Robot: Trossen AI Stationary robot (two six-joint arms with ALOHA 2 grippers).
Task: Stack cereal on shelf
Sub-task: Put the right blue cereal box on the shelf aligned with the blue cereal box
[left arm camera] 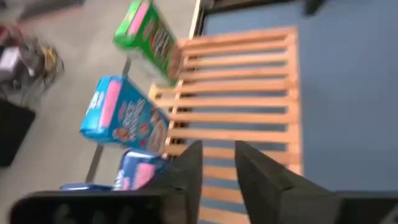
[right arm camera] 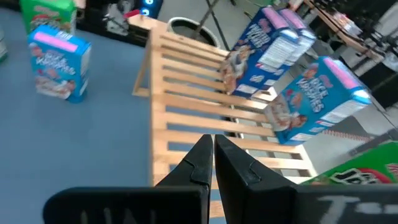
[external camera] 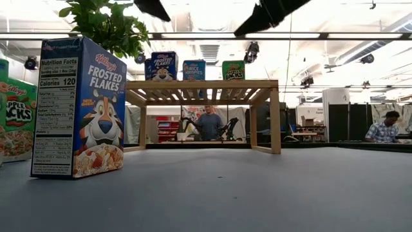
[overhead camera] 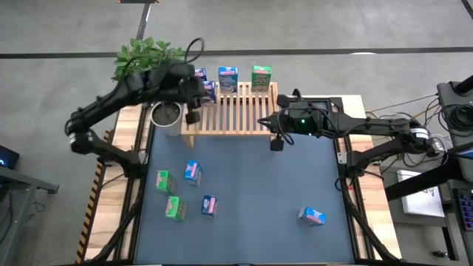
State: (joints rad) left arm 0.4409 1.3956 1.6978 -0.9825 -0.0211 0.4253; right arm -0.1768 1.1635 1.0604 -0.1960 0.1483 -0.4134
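The wooden slatted shelf (overhead camera: 230,111) stands at the table's far side. On its far edge stand blue cereal boxes (overhead camera: 228,77) (overhead camera: 207,87) and a green one (overhead camera: 261,77), all upright. More cereal boxes stand on the blue mat: green (overhead camera: 163,181) (overhead camera: 175,208) and blue (overhead camera: 192,171) (overhead camera: 209,205) (overhead camera: 312,216). My left gripper (left arm camera: 219,165) hovers over the shelf's left end (overhead camera: 193,117), open, with nothing between its fingers. My right gripper (right arm camera: 212,158) hangs above the shelf's right near corner (overhead camera: 276,142), shut and empty.
A potted plant (overhead camera: 148,55) in a white pot (overhead camera: 166,114) stands just left of the shelf, under my left arm. The low view shows a Frosted Flakes box (external camera: 80,109) close by, and people in the room behind. Open mat lies in the middle.
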